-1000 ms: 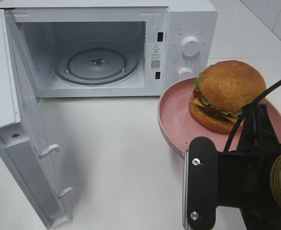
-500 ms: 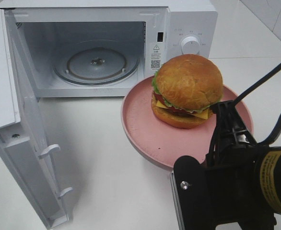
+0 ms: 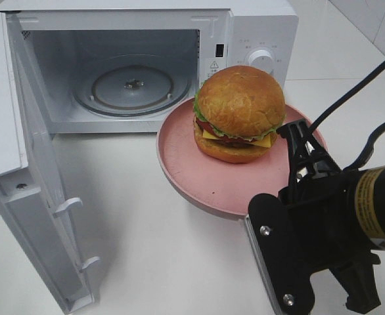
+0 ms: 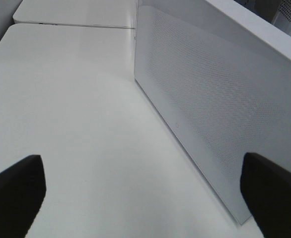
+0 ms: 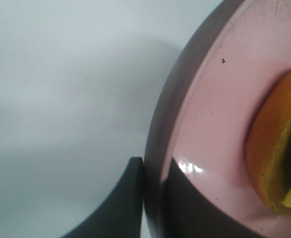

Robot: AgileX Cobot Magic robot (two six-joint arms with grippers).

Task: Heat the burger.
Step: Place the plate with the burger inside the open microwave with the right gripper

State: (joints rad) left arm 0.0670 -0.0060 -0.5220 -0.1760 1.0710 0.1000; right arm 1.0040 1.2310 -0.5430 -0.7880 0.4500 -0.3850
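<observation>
The burger (image 3: 240, 111), with a glossy brown bun, lettuce, cheese and tomato, sits on a round pink plate (image 3: 186, 164) held in the air just in front of the open microwave (image 3: 258, 26). My right gripper (image 3: 296, 134) is shut on the plate's right rim. The right wrist view shows its fingers pinching that rim (image 5: 155, 198), the plate (image 5: 210, 99) and a slice of the burger (image 5: 274, 148). The left gripper (image 4: 144, 198) stands open and empty above the table, beside a white dotted panel (image 4: 220, 99). It does not show in the high view.
The microwave door (image 3: 22, 164) is swung wide open at the left, with its free edge near the table's front. The glass turntable (image 3: 132, 85) lies bare inside the cavity. Two knobs (image 3: 261, 60) sit on the control panel behind the burger.
My right gripper has carried the plate and burger leftward, from beside the control panel to in front of the cavity's right edge. The door has not moved.
</observation>
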